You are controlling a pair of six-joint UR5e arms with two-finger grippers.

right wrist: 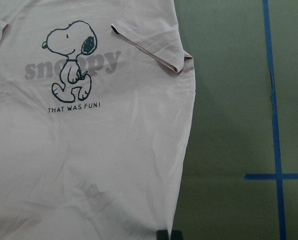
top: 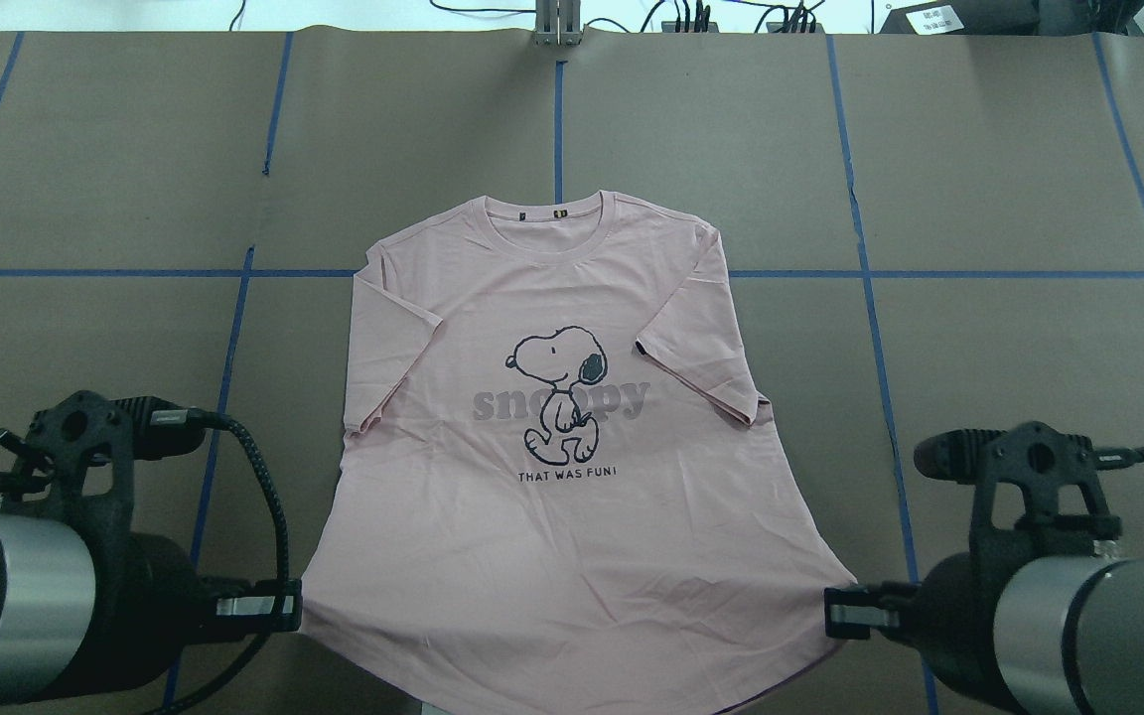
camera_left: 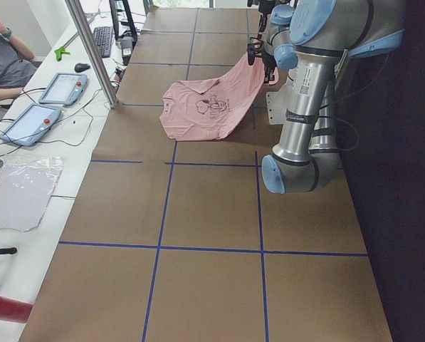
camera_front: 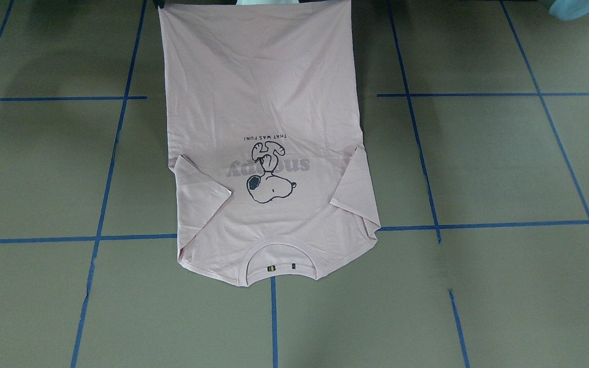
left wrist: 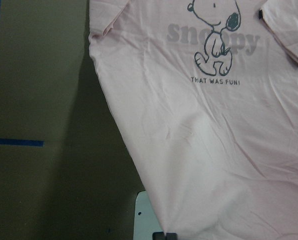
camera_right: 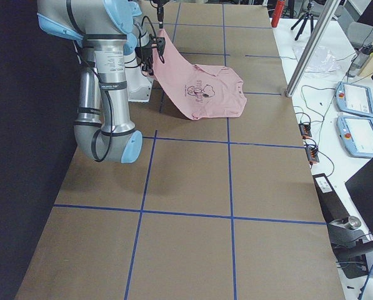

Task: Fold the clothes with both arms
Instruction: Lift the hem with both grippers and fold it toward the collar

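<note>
The near hem of the light pink short-sleeved T-shirt point(top: 572, 536) is cut off by the bottom edge of the overhead view and by the top edge of the front-facing view. In the wrist views, only a dark sliver of the black left end effector point(left wrist: 164, 235) and of the black right end effector point(right wrist: 168, 235) shows at the bottom edge. The small dark neck label point(camera_front: 272, 268) is too small to read.

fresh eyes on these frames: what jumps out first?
The pink Snoopy T-shirt mid-table, print up, collar away from the robot, both sleeves folded in over the front. The left arm and right arm each have their jaws shut on a hem corner, and the side views show the hem end lifted off the brown table while the collar end lies flat.
</note>
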